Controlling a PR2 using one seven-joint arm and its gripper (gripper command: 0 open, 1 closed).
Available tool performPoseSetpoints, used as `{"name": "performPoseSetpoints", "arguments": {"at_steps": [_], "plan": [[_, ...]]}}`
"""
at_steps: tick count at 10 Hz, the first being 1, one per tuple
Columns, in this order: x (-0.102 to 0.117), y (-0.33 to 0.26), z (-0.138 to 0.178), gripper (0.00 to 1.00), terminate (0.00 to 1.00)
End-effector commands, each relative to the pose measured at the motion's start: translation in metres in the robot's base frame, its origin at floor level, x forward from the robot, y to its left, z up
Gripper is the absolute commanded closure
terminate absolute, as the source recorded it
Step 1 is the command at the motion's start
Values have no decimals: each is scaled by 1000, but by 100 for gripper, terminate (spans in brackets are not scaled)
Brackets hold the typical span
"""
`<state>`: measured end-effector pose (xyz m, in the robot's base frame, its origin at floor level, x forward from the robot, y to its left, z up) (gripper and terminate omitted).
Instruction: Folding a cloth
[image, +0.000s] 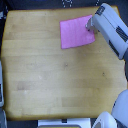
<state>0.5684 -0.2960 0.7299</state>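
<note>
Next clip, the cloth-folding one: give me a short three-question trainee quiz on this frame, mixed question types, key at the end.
1. True or false: the cloth lies flat and unfolded on the wooden table.
2. Multiple choice: where on the table is the cloth? A) centre B) near edge C) far part, toward the exterior view's right.
3. Fill in: the arm reaches in from the exterior view's ____ side, its gripper at the cloth's edge.

Key
1. True. It shows as a single flat pink sheet.
2. C.
3. Right. The gripper sits at the cloth's right edge; whether it is open or shut cannot be told from this view.
</note>
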Motion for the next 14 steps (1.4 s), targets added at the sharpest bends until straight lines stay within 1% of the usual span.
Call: {"name": "performPoseSetpoints", "arguments": {"at_steps": [1, 3, 14], "plan": [[-8, 7, -13, 100, 0], [-7, 16, -11, 100, 0], [-4, 25, -1, 100, 0]]}}
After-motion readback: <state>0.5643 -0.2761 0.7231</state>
